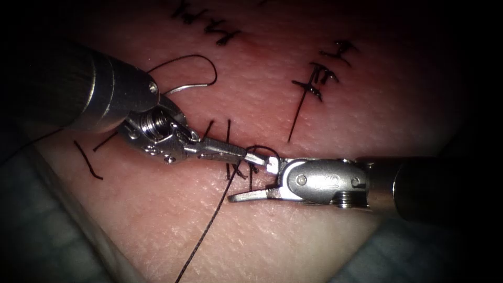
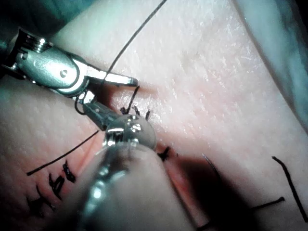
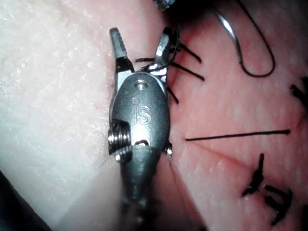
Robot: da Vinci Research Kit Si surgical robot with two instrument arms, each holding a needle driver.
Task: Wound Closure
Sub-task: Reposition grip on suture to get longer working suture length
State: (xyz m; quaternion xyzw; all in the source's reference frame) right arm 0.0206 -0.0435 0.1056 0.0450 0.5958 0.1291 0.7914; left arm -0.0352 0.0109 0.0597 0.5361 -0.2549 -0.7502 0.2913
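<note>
My left tool (image 1: 255,157) reaches in from the upper left, its jaws shut on the thread (image 1: 209,225) over the cut (image 1: 229,137). A small loop of thread (image 1: 260,150) curls around its tip. My right tool (image 1: 250,182) comes in level from the right, jaws open and holding nothing, the upper jaw touching the left tool's tip. The curved needle (image 1: 187,87) lies free on the tissue (image 1: 157,220) behind the left tool, not in the tissue. In the right wrist view the open jaws (image 3: 140,36) straddle the stitches, and the needle (image 3: 229,30) lies beyond. In the left wrist view my left tool (image 2: 95,112) meets the open right tool (image 2: 113,89).
Knotted stitches (image 1: 319,78) and a long cut end (image 1: 299,114) sit on the tissue at the upper right. Another cut end (image 1: 87,161) lies at the left. The long thread runs off the lower edge. Blue drape (image 1: 36,230) borders the tissue.
</note>
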